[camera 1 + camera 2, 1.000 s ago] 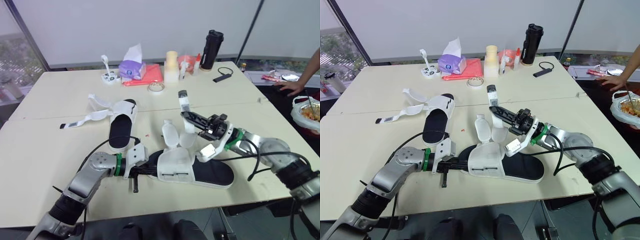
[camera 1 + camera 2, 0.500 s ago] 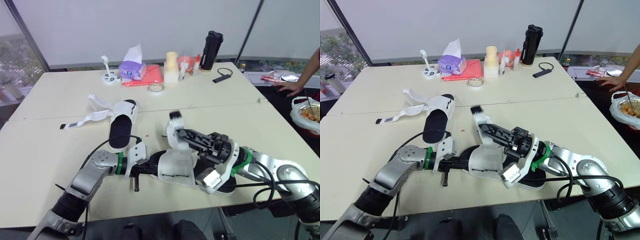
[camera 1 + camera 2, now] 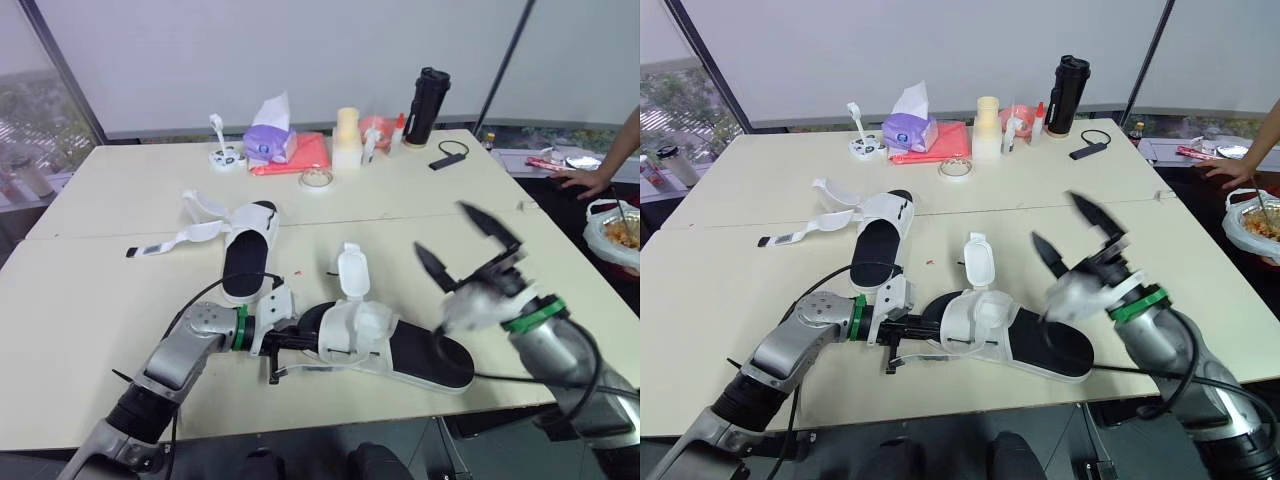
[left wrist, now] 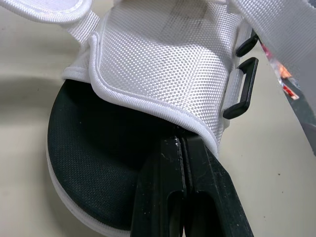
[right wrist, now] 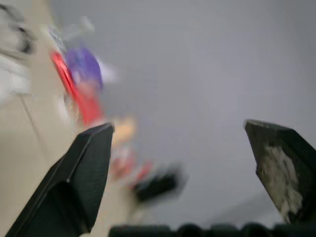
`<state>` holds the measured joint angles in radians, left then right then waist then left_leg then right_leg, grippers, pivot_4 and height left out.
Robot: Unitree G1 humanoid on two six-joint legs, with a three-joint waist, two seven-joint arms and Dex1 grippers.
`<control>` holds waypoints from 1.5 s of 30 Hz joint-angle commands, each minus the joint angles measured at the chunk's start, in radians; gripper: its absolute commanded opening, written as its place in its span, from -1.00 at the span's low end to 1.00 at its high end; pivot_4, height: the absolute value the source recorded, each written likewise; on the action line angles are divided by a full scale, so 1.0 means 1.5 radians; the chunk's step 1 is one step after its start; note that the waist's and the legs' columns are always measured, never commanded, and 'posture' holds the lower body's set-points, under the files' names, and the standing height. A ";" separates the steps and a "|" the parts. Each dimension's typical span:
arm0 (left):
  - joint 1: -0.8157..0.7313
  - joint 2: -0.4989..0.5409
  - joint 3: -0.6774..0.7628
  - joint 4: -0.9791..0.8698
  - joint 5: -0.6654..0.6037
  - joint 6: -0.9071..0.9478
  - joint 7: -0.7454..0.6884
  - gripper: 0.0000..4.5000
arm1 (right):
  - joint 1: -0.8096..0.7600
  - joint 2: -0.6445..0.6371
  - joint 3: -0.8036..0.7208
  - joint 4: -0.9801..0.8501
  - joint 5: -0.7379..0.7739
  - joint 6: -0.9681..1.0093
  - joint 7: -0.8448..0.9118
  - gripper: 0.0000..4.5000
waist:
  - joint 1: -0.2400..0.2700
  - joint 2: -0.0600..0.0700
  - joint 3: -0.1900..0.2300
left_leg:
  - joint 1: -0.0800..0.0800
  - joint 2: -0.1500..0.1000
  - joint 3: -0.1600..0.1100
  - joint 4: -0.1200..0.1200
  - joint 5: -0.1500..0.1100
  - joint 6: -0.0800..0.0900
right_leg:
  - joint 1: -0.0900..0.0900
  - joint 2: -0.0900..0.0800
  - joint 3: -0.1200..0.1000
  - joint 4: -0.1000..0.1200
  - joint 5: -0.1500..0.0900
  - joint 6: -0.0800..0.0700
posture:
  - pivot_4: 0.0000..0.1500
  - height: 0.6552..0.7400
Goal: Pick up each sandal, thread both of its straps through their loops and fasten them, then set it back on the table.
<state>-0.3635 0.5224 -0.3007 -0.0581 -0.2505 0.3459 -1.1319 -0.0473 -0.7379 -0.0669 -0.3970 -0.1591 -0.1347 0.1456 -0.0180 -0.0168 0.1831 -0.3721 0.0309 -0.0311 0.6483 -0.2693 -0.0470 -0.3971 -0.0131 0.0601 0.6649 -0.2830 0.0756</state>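
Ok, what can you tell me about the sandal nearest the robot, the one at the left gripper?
The near sandal lies flat on the table. It has a black textured footbed, a white sole rim and a white woven upper with two black loops on its side. One white strap stands up, unthreaded. The left gripper, shut, pinches the upper's hem at the sandal's left end.

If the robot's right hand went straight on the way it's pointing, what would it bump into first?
Probably nothing near: the open right hand points up over the table, and its wrist view looks onto the pale wall. Depth is unclear.
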 commanded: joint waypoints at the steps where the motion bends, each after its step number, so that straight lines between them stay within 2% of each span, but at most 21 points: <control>1: 0.005 0.006 -0.003 0.000 -0.003 0.009 -0.009 -1.00 | -0.025 0.022 -0.058 -0.127 0.343 0.321 0.097 0.97 | 0.000 0.000 0.000 | 0.000 0.001 0.000 0.000 0.000 0.000 | 0.000 0.001 0.000 0.000 0.000 0.000 | 1.00 1.00; 3: 0.003 0.005 -0.004 0.001 -0.006 0.011 -0.012 -1.00 | -0.061 -0.002 -0.102 -0.169 0.627 0.518 0.073 0.97 | 0.000 0.000 0.000 | 0.000 0.001 -0.001 0.000 0.000 0.000 | 0.000 0.000 0.000 0.000 0.000 0.000 | 1.00 1.00; 5: 0.001 0.004 -0.004 0.003 -0.007 0.012 -0.014 -1.00 | -0.094 -0.045 -0.135 -0.162 0.902 0.627 -0.007 0.97 | 0.001 0.000 0.000 | -0.001 0.001 -0.001 0.000 0.000 0.000 | 0.000 0.000 -0.001 0.000 0.000 0.000 | 1.00 1.00; 8: -0.007 -0.001 -0.009 0.014 -0.002 0.006 -0.018 -1.00 | -0.104 -0.150 -0.103 -0.129 1.312 0.643 -0.166 0.97 | 0.004 0.000 0.000 | -0.001 0.001 -0.001 0.000 0.000 0.001 | 0.000 0.000 -0.001 -0.001 0.000 0.000 | 1.00 1.00; 9: -0.010 -0.004 -0.011 0.018 0.001 0.004 -0.019 -1.00 | -0.103 -0.168 -0.086 -0.129 1.381 0.638 -0.197 0.97 | 0.004 0.000 0.000 | -0.002 0.001 -0.001 0.000 -0.001 0.001 | 0.000 0.000 -0.001 -0.001 0.000 0.000 | 1.00 1.00; 11: -0.015 -0.009 -0.012 0.025 0.004 0.000 -0.019 -1.00 | -0.085 -0.146 -0.061 -0.128 1.421 0.628 -0.215 0.97 | 0.003 -0.002 0.000 | -0.002 0.001 -0.001 0.000 -0.002 0.004 | 0.000 0.000 -0.001 -0.002 -0.001 -0.001 | 1.00 1.00; 14: -0.019 -0.014 -0.012 0.030 0.006 -0.001 -0.019 -1.00 | -0.057 -0.115 -0.048 -0.129 1.421 0.640 -0.151 0.97 | 0.004 -0.002 -0.001 | -0.002 0.001 -0.001 0.000 -0.002 0.004 | 0.000 0.001 -0.001 -0.002 -0.001 0.000 | 1.00 1.00; 16: -0.018 -0.016 -0.012 0.031 0.006 -0.002 -0.019 -1.00 | -0.053 -0.176 -0.043 -0.167 1.421 0.664 -0.095 0.97 | 0.004 -0.002 0.000 | -0.002 0.001 0.000 0.001 -0.002 0.004 | -0.001 0.000 -0.001 -0.003 -0.001 0.001 | 1.00 1.00; 18: -0.014 -0.016 -0.013 0.032 0.007 -0.005 -0.020 -1.00 | -0.076 -0.238 -0.039 -0.209 1.421 0.686 -0.091 0.97 | 0.004 0.000 0.000 | -0.003 0.000 0.000 0.001 -0.002 0.004 | -0.001 -0.001 0.000 -0.003 -0.001 0.001 | 1.00 1.00; 20: -0.012 -0.019 -0.015 0.031 0.007 -0.004 -0.019 -1.00 | -0.145 -0.287 -0.012 -0.322 1.198 0.709 0.020 0.97 | 0.003 0.001 0.000 | -0.002 0.001 0.000 0.001 -0.002 0.004 | -0.001 0.000 0.000 -0.003 -0.001 0.001 | 1.00 1.00; 21: -0.012 -0.020 -0.017 0.031 0.008 -0.004 -0.018 -1.00 | -0.176 -0.303 0.032 -0.344 1.080 0.709 0.065 0.97 | 0.004 0.002 0.000 | -0.003 0.001 0.000 0.001 -0.002 0.004 | -0.001 0.000 -0.001 -0.003 -0.002 -0.001 | 1.00 1.00; 24: -0.012 -0.026 -0.022 0.028 0.010 -0.001 -0.014 -1.00 | -0.208 -0.321 0.133 -0.352 0.836 0.645 0.193 0.97 | 0.007 0.001 -0.001 | -0.003 0.001 -0.001 0.000 -0.002 0.004 | -0.001 0.001 -0.002 -0.005 -0.002 -0.001 | 1.00 1.00; 30: -0.008 -0.022 -0.019 0.022 0.010 0.003 -0.011 -1.00 | -0.274 -0.286 0.302 -0.289 0.465 0.467 0.384 0.97 | 0.004 0.001 -0.001 | -0.005 0.001 0.001 0.000 -0.002 0.004 | -0.002 -0.001 -0.001 -0.007 -0.002 0.000 | 1.00 1.00; 34: -0.005 -0.024 -0.019 0.014 0.008 0.009 -0.005 -1.00 | -0.300 -0.227 0.374 -0.239 0.320 0.399 0.430 0.97 | 0.004 0.001 -0.001 | -0.006 0.001 0.000 0.000 -0.002 0.004 | -0.003 0.000 -0.002 -0.007 -0.002 0.000 | 1.00 1.00; 38: -0.003 -0.024 -0.019 0.011 0.009 0.012 -0.002 -1.00 | -0.287 -0.186 0.405 -0.226 0.248 0.366 0.471 0.97 | 0.005 0.001 -0.001 | -0.009 0.000 0.000 0.001 -0.002 0.004 | -0.005 0.000 -0.002 -0.007 -0.001 0.002 | 1.00 1.00; 41: -0.003 -0.023 -0.018 0.014 0.010 0.013 -0.001 -1.00 | -0.280 -0.164 0.412 -0.207 0.191 0.336 0.483 0.36 | 0.005 0.001 -0.001 | -0.010 0.000 -0.001 0.002 -0.002 0.004 | -0.006 -0.001 -0.002 -0.007 -0.001 0.002 | 1.00 1.00; 45: -0.002 -0.022 -0.017 0.014 0.010 0.016 0.002 -1.00 | -0.261 -0.157 0.399 -0.185 0.136 0.291 0.498 -0.58 | 0.005 0.001 -0.001 | -0.010 0.000 -0.001 0.002 -0.002 0.004 | -0.005 -0.001 -0.003 -0.007 -0.001 0.002 | 1.00 1.00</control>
<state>-0.3810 0.4875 -0.3107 -0.0409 -0.2491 0.3598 -1.1386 -0.4455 -0.9798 0.5600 -0.6680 0.0790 0.3381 0.8829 -0.0102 -0.0151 0.1819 -0.3865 0.0313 -0.0327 0.6513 -0.2728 -0.0408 -0.4053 -0.0139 0.0562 0.6548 -0.2842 0.0779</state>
